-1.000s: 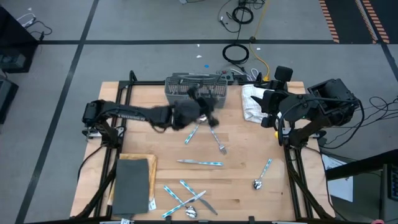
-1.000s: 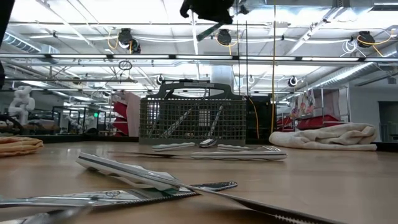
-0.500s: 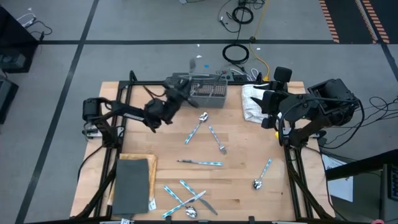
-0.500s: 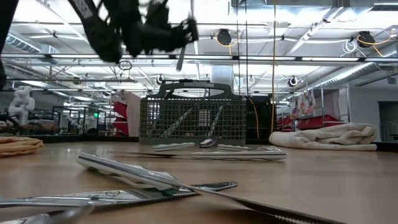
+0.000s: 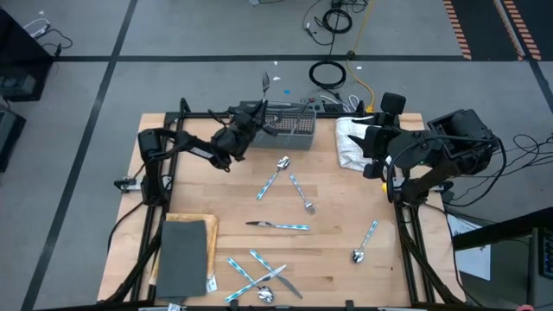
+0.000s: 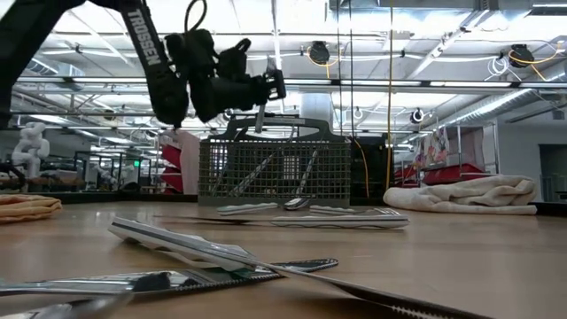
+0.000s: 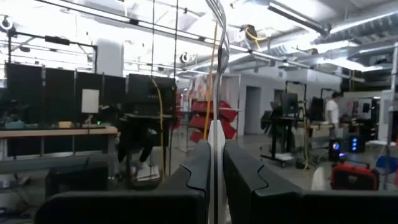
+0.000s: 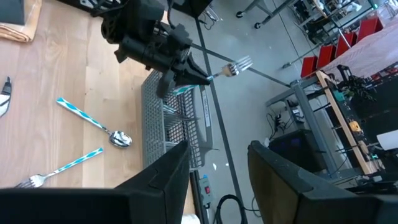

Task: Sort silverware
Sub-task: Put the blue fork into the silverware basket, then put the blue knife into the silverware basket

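At the near edge of the surface, a crossed cluster of silverware lying loose, unsorted. Just beyond and well to the right, a lone spoon; toward the middle, a knife lying crosswise; farther on, a second spoon and a small fork side by side, short of the mesh basket. Inside that basket, a few pieces leaning upright, so judged only partly done: some sorted, one in transit, most of the rest spread across the wood and waiting. Above the basket's near-left part, left gripper raised, fingers nearly together and clamped on the patterned handle of a held fork, tines pointing up and away from the arm, handle end hanging toward the compartments without touching the mesh. Over by the right edge, beside the white towel, right gripper parked, fingers partly apart, gripping nothing. Probably next: lowering the held fork into a compartment.
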Controlling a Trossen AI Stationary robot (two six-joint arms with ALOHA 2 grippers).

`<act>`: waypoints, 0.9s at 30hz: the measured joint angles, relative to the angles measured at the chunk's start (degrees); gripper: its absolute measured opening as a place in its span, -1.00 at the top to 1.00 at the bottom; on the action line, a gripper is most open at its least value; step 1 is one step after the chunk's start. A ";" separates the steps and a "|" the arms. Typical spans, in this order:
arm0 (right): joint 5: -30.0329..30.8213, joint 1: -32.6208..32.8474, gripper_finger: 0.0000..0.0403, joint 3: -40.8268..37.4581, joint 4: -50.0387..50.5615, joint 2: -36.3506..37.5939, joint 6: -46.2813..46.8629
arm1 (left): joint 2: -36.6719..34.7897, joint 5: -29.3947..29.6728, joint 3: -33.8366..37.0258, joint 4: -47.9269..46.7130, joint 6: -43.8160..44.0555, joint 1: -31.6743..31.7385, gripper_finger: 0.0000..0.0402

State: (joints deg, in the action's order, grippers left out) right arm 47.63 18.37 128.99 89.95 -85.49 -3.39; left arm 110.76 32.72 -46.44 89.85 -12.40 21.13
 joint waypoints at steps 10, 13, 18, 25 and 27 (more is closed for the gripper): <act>0.00 0.00 0.25 0.02 -0.02 0.00 -2.01 | 3.11 3.01 -0.02 0.16 -1.67 -0.05 0.87; 0.00 0.00 0.25 0.00 0.00 0.00 -2.26 | 3.15 3.60 -0.02 -0.41 -1.52 -0.08 0.87; 0.00 0.00 0.25 0.00 0.01 0.00 -2.81 | 3.15 3.92 -0.02 -1.54 -1.71 -0.14 0.67; 0.00 0.00 0.25 0.00 0.03 0.00 -3.55 | 3.15 3.94 -0.02 -4.14 -2.13 -0.98 0.47; 0.00 0.00 0.25 0.00 0.05 0.00 -3.55 | 3.15 3.86 -0.02 -4.49 -3.58 -1.15 0.46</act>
State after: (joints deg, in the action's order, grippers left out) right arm 47.64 18.37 128.99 90.00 -85.49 -6.94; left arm 113.91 36.58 -46.46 85.36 -15.99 19.98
